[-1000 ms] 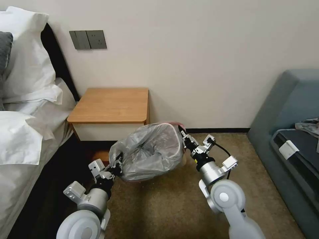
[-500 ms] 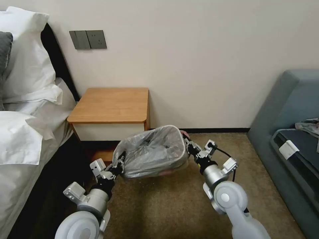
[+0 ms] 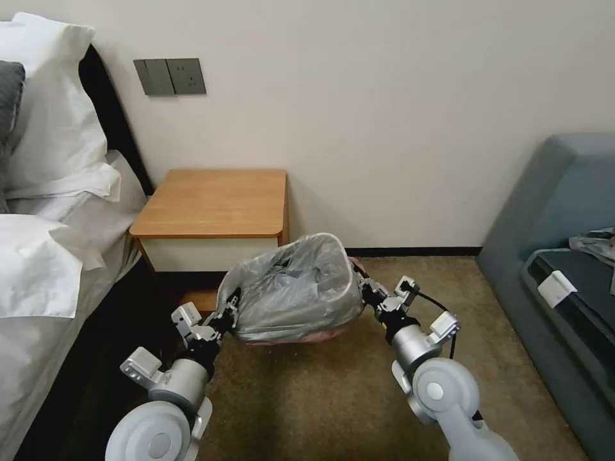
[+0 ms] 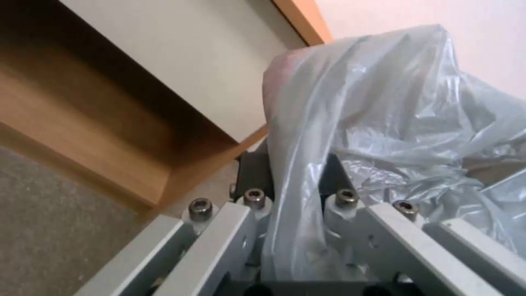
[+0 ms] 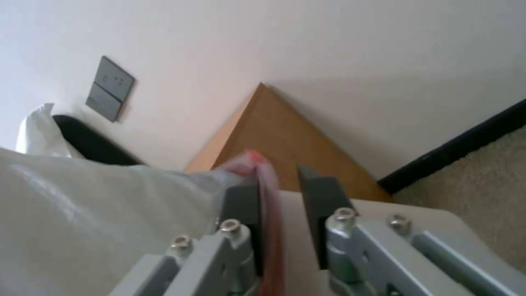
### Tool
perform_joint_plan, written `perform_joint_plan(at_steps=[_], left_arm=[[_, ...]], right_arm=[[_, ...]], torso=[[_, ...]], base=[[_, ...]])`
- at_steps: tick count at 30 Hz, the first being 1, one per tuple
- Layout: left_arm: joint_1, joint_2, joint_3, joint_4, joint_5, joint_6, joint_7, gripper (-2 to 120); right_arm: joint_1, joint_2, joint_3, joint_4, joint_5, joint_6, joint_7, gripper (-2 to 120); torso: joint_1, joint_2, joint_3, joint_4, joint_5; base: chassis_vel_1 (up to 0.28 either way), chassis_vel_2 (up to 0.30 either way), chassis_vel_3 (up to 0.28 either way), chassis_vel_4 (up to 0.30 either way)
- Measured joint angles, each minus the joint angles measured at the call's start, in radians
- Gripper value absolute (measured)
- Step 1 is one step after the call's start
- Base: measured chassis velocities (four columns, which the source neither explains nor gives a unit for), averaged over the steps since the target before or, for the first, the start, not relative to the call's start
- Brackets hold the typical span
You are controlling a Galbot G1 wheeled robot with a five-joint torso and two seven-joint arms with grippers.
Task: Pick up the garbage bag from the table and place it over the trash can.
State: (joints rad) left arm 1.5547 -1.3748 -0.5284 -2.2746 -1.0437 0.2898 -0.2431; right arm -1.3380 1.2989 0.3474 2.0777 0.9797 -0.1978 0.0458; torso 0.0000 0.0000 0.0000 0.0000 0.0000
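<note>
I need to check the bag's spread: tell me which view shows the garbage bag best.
The head view: the whole garbage bag shows, stretched between the left gripper and right gripper. The left wrist view shows crinkled plastic at its fingers; the right wrist view shows the pinkish edge.

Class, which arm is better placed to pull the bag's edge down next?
Probably left: the left gripper pinches the garbage bag, while the right gripper has its fingers apart, the pink edge against only one.

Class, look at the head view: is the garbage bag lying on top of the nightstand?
No: the garbage bag hangs stretched between the left gripper and right gripper, in front of the nightstand, off its top.
</note>
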Motion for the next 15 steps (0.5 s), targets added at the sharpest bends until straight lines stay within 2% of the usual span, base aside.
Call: perform_joint_plan(at_steps=[2,3,5,7,10,11,13,15], left_arm=[[-0.012,0.003,-0.003,0.014,0.011,-0.001,-0.008,5],[-0.012,0.003,-0.003,0.014,0.011,-0.001,-0.008,5],[-0.022,0.002,-0.003,0.027,0.018,-0.003,-0.019,5],[-0.024,0.001,-0.003,0.031,0.019,-0.004,-0.023,5],[-0.025,0.001,0.000,0.040,0.044,-0.006,-0.028,5],[-0.025,0.001,0.000,0.040,0.044,-0.006,-0.028,5],[-0.022,0.007,0.005,0.047,0.087,-0.009,-0.023,5],[-0.020,0.010,0.006,0.050,0.110,-0.009,-0.016,5]], right_arm=[[-0.033,-0.010,0.014,0.027,0.002,0.001,-0.002,31],[-0.033,-0.010,0.014,0.027,0.002,0.001,-0.002,31],[-0.065,-0.015,0.026,0.048,0.006,0.002,-0.006,43],[-0.073,-0.015,0.030,0.051,0.005,0.005,-0.006,46],[-0.087,-0.020,0.051,0.087,0.008,0.014,-0.003,61],[-0.087,-0.020,0.051,0.087,0.008,0.014,-0.003,61],[-0.070,-0.050,0.053,0.149,0.026,0.013,0.007,73],[-0.055,-0.071,0.048,0.178,0.037,0.010,0.009,76]], torso=[[0.000,0.000,0.000,0.0000,0.0000],[0.000,0.000,0.000,0.0000,0.0000],[0.000,0.000,0.000,-0.0001,-0.0001],[0.000,0.000,0.000,0.0000,0.0000],[0.000,0.000,0.000,-0.0001,0.0001],[0.000,0.000,0.000,-0.0001,0.0001],[0.000,0.000,0.000,-0.0001,0.0001],[0.000,0.000,0.000,-0.0001,0.0000]], base=[[0.000,0.000,0.000,0.000],[0.000,0.000,0.000,0.000],[0.000,0.000,0.000,0.000],[0.000,0.000,0.000,0.000],[0.000,0.000,0.000,0.000],[0.000,0.000,0.000,0.000],[0.000,0.000,0.000,0.000],[0.000,0.000,0.000,0.000]])
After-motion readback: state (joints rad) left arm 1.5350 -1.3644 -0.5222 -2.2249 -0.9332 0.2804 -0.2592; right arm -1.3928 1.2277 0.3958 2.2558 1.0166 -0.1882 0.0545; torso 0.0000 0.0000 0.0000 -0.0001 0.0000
